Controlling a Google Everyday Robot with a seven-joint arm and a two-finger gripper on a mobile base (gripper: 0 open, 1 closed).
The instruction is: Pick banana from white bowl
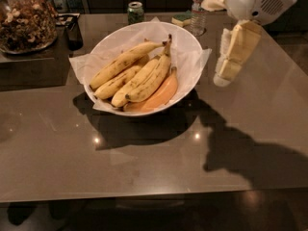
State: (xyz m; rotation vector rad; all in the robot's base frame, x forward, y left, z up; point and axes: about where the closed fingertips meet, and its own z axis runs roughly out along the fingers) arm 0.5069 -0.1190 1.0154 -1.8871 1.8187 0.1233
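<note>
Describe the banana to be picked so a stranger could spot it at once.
On the brown table sits a white bowl lined with paper, with the gripper hovering off its right side. The banana lies at the back of the pile inside. It is the longest and straightest, unlike the shorter curved bananas and orange fruit in front.
</note>
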